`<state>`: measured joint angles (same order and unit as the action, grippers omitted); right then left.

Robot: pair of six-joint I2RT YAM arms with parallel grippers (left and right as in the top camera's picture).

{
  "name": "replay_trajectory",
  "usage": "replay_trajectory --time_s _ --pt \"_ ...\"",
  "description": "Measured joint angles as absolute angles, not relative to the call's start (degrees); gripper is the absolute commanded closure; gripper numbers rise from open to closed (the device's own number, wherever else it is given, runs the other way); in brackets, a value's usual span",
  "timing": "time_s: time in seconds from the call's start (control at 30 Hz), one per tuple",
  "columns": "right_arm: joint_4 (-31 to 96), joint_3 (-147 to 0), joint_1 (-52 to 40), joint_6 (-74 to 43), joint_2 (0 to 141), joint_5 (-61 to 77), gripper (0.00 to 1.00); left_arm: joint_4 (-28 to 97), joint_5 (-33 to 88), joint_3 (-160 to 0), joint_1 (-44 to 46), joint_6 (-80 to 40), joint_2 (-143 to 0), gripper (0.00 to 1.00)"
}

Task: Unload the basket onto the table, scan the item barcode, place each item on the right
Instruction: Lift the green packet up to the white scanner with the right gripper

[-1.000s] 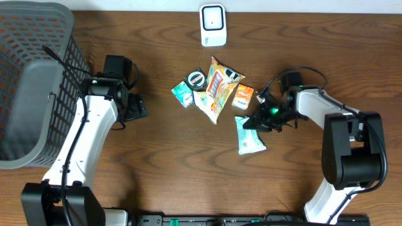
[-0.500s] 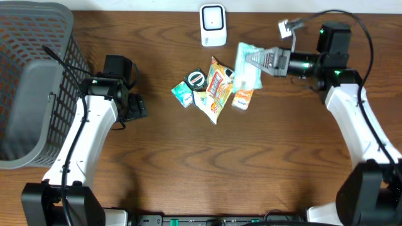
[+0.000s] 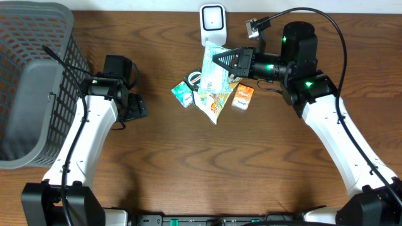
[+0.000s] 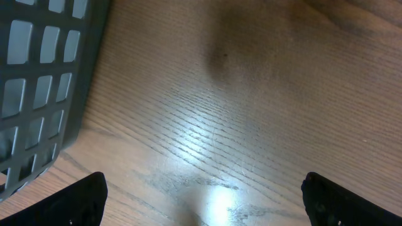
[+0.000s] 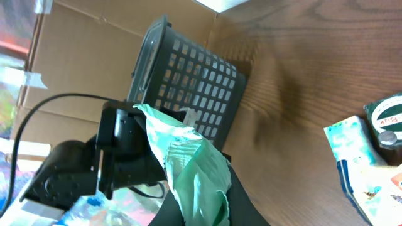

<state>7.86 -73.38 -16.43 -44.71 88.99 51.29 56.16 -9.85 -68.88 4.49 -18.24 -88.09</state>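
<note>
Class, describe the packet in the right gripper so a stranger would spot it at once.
Find the white scanner at the top of the overhead view. Just below it, the right gripper holds a pale green packet over the snack pile, the only item lifted.

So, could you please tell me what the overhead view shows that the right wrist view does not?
Only the overhead clearly shows the white scanner and the orange pack. Only the right wrist shows the cardboard beyond the table. Both show the mint-green packet held in the right gripper, the grey basket, the left arm, the teal box and the round tin.
</note>
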Motion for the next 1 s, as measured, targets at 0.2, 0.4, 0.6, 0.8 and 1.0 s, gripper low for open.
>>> replay_trajectory --time_s 0.2,0.4,0.6,0.8,1.0 --pt "8.7 -73.4 -16.4 -46.7 89.0 50.5 0.98 56.2 -9.8 -68.9 4.5 -18.2 -88.1 0.02" --pt "10.0 -73.4 -16.4 -47.1 89.0 50.5 0.99 56.2 -9.8 -68.9 4.5 -18.2 -88.1 0.02" --pt "10.0 -73.4 -16.4 -47.0 89.0 50.5 0.99 56.2 -9.8 -68.9 4.5 -18.2 -88.1 0.02" --pt "10.7 -73.4 -16.4 -45.4 89.0 50.4 0.99 56.2 -9.8 -68.9 4.5 -18.2 -88.1 0.02" --pt "13.7 -73.4 -16.4 -43.1 89.0 49.6 0.99 56.2 -9.8 -68.9 4.5 -18.2 -88.1 0.02"
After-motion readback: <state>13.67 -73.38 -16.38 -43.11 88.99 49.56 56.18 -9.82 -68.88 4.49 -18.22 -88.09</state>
